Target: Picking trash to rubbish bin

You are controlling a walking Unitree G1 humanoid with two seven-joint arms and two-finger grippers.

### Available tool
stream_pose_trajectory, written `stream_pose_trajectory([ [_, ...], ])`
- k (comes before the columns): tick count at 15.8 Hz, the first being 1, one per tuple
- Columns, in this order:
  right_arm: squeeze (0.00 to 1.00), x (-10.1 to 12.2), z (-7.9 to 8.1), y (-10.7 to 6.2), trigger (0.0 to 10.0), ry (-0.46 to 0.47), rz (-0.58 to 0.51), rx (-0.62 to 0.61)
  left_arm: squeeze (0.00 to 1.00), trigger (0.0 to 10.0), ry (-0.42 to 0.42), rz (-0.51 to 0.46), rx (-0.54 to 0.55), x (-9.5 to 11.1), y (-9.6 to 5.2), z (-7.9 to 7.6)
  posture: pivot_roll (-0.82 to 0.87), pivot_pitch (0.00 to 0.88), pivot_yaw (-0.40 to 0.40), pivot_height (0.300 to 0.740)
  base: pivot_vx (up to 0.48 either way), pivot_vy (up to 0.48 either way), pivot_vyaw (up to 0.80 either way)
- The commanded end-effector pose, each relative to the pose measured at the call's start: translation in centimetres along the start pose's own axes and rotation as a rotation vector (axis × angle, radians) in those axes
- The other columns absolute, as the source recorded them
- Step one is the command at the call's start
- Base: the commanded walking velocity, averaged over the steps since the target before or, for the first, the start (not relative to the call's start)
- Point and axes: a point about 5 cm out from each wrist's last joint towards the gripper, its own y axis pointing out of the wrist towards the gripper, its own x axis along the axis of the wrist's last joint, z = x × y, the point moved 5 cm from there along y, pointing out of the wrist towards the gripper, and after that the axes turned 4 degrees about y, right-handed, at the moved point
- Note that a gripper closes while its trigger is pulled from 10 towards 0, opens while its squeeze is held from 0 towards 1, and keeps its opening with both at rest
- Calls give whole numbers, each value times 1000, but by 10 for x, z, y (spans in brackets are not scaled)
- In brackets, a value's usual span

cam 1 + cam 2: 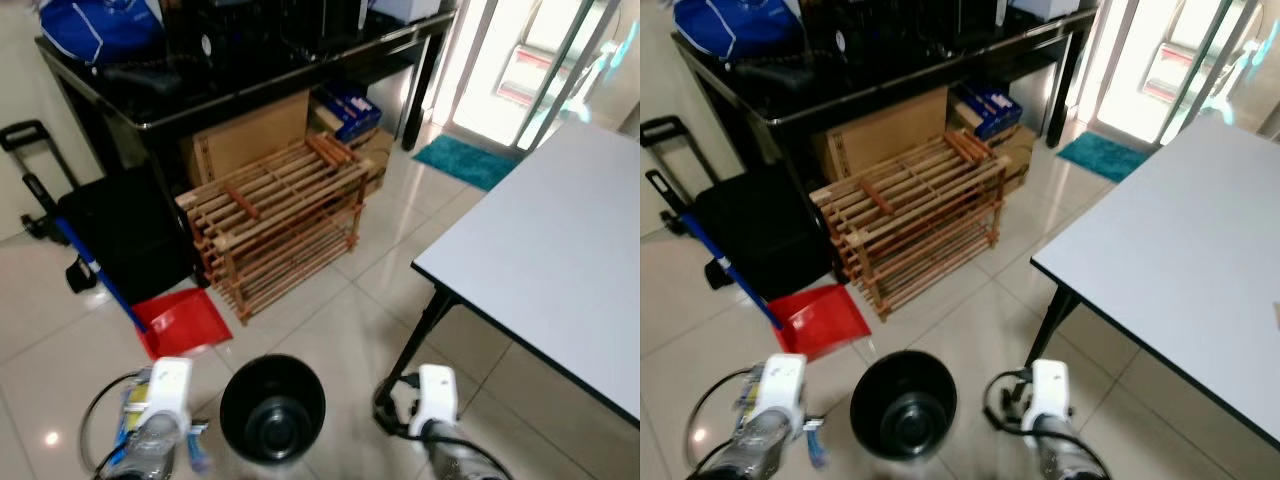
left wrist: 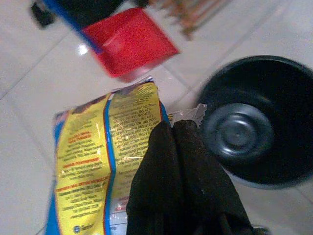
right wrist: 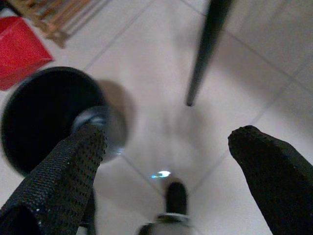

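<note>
Left gripper [image 2: 178, 128]: fingers pinched together on a yellow wrapper [image 2: 105, 156], left of the bin.
Right gripper [image 3: 166, 152]: fingers spread wide, holding nothing.
Bin [image 1: 272, 408]: black, on floor between the arms.

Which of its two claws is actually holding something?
The left gripper: its fingers pinch a yellow wrapper beside the bin. The right gripper is open, holding nothing.

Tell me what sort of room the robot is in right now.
Probably a home entryway or utility corner: a slatted wooden shoe rack on the glossy tiled floor, a red plastic dustpan, and a teal doormat by a glass door.
</note>
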Motion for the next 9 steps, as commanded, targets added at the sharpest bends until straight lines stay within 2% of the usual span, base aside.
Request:
stream_pose_trajectory([
  [1,0,4,4,1,10000,-16,-9,19,0,10000,12,18,-8,-7,-1,-2,-2,69,-40,740,0,0,0],
  [5,0,31,27,6,10000,-69,-64,136,0,10000,36,-44,-45,21,4,-7,-17,98,-46,740,0,0,0],
  [6,0,39,35,6,10000,-109,-81,176,0,10000,35,-67,-49,31,5,-8,-23,106,-47,740,0,0,0],
  [7,0,41,37,7,10000,-113,-87,186,0,10000,36,-73,-51,34,6,-8,-30,113,-47,740,0,0,0],
  [9,0,55,52,6,10000,-98,-126,245,0,10000,52,-109,-66,46,7,-12,-60,146,-45,740,0,0,0],
])
